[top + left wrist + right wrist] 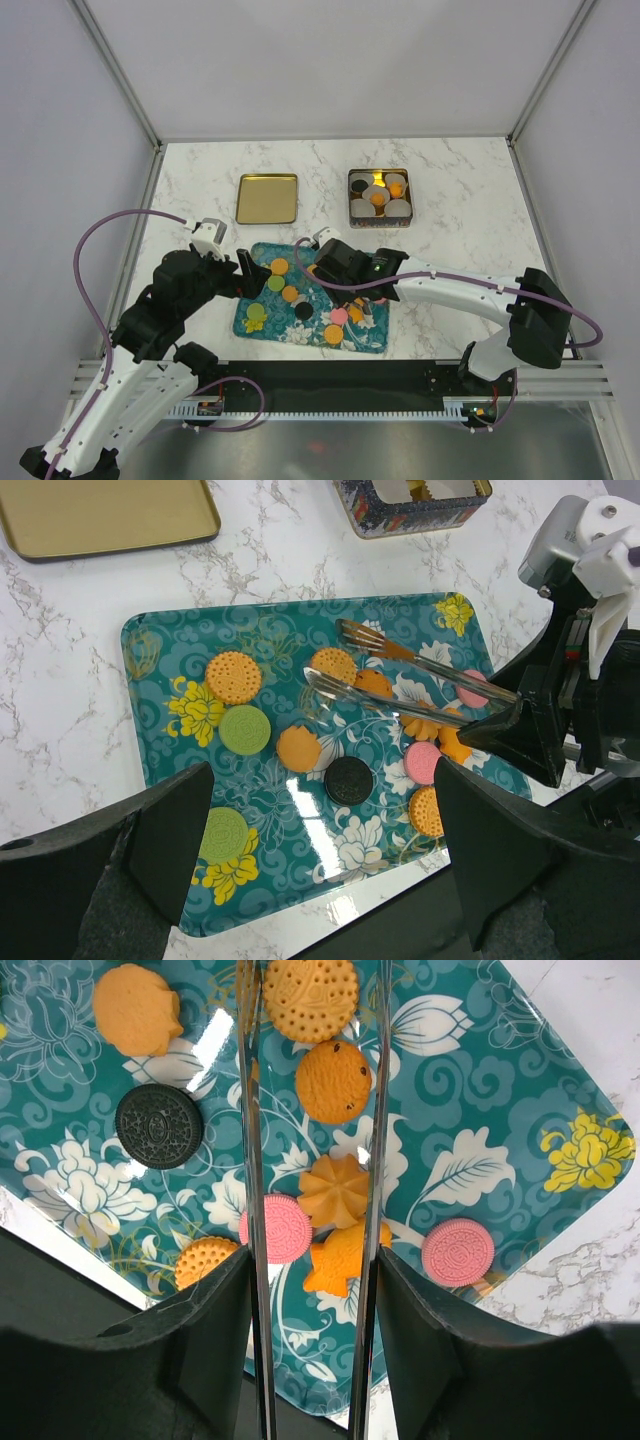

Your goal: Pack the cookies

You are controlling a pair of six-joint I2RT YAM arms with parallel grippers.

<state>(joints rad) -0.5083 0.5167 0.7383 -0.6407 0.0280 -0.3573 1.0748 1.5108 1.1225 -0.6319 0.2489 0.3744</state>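
The cookies lie spread over a teal flowered tray (pixel 372 335): several orange ones (pixel 233 676), two green ones (pixel 245 729), a black one (pixel 349 779) and two pink ones (pixel 424 762). My right gripper (pixel 335 262) (pixel 312 1260) is half closed on metal tongs (pixel 420 662) (pixel 250 1160). The tongs' two arms stand apart over the tray's middle, with a flower-shaped orange cookie (pixel 334 1190) and round orange ones showing between them. Nothing is pinched in the tongs. My left gripper (pixel 245 275) (pixel 322 850) hangs open over the tray's left back part, holding nothing.
A decorated square tin (pixel 379 197) at the back right holds white paper cups, some with orange cookies inside. Its gold lid (pixel 267 198) lies flat at the back left on the marble table. Frame posts and walls ring the table.
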